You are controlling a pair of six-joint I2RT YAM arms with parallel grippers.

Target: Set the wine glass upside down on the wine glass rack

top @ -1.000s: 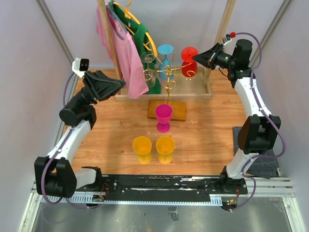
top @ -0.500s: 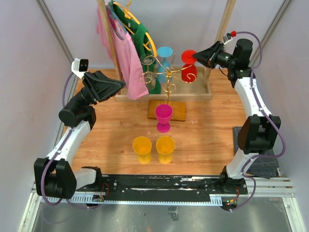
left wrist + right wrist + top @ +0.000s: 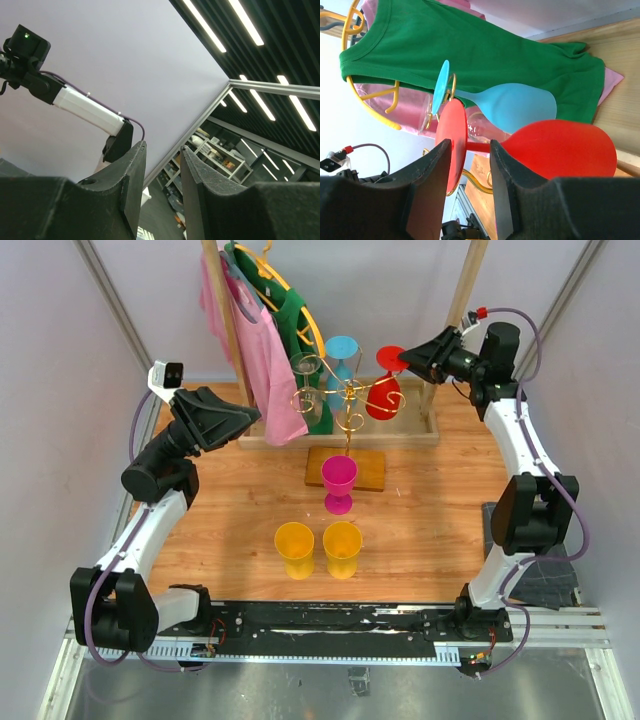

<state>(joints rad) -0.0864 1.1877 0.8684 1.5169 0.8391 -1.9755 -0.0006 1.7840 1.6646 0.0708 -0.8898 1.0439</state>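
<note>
The gold wine glass rack [image 3: 348,410] stands on its wooden base [image 3: 368,468] at the back middle. A red wine glass [image 3: 384,398] hangs tilted and upside down at the rack's right arm, foot uppermost. My right gripper [image 3: 405,360] is at that foot. In the right wrist view the right gripper [image 3: 471,142] has a gap between its fingers, and the red stem [image 3: 479,147] runs across it between the foot [image 3: 455,130] and the bowl [image 3: 560,150]. A blue glass [image 3: 342,348] and a clear glass [image 3: 308,375] hang on the rack too. My left gripper [image 3: 255,418] is open and empty.
A pink wine glass [image 3: 338,480] stands in front of the rack base. Two yellow cups [image 3: 294,545] [image 3: 342,545] stand nearer. A wooden clothes rail [image 3: 225,310] with a pink shirt [image 3: 262,360] and a green shirt [image 3: 300,320] stands behind the rack.
The red glass has dropped lower and tilted at the rack's right arm. My right gripper shifted slightly. The left arm has not moved.
</note>
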